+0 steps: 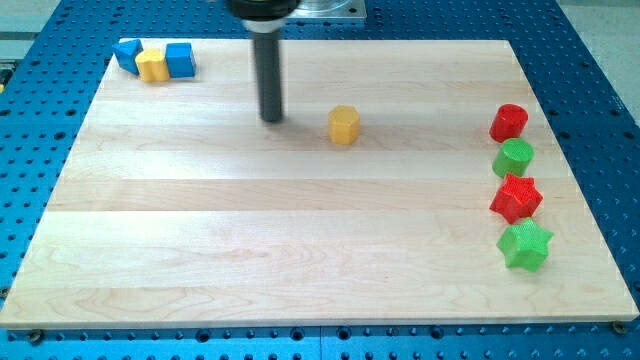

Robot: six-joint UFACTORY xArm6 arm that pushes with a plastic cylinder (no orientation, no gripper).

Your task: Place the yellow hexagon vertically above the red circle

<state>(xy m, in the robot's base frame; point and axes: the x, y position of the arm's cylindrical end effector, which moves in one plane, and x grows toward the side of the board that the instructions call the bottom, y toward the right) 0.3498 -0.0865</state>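
Note:
The yellow hexagon (344,125) sits on the wooden board (300,230), near the view's top middle. The red circle (509,122) sits at the view's right, at about the same height in the view as the hexagon and well apart from it. My tip (271,119) rests on the board a short way to the left of the yellow hexagon, not touching it. The dark rod rises straight up from the tip to the view's top edge.
Below the red circle, in a column down the right side, are a green circle (514,158), a red star (516,197) and a green star (525,246). At the top left corner a blue block (127,53), a yellow block (152,65) and a blue cube (180,60) touch in a row.

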